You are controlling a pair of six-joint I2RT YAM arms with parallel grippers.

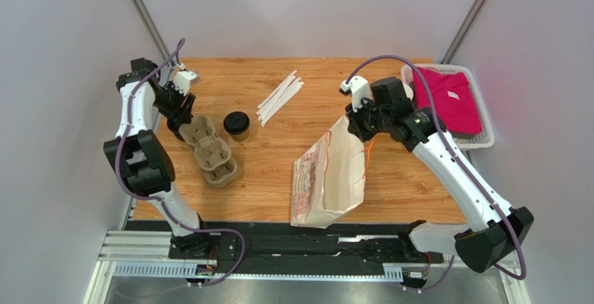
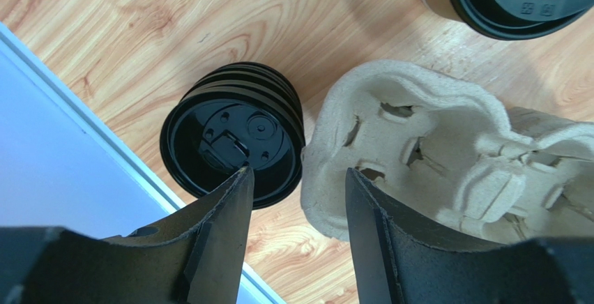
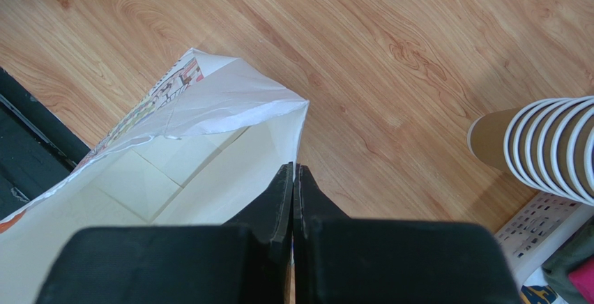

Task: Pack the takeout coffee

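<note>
Top view: the takeout coffee [image 1: 237, 125] stands upright on the counter [image 1: 390, 185], centre left, just beside the pulp cup tray [image 1: 209, 152] and well apart from the paper bag [image 1: 331, 178]. My left fingers [image 1: 180, 114] sit at the tray's upper end.

Left wrist view: they are released and empty, between a stack of black lids [image 2: 233, 133] and the tray. The coffee is at upper right.

Right wrist view: my right fingers [image 3: 286, 192] are clenched on the bag's rim.

Recommendation: grip the cup's paper wall below the lid, and keep it level.
</note>
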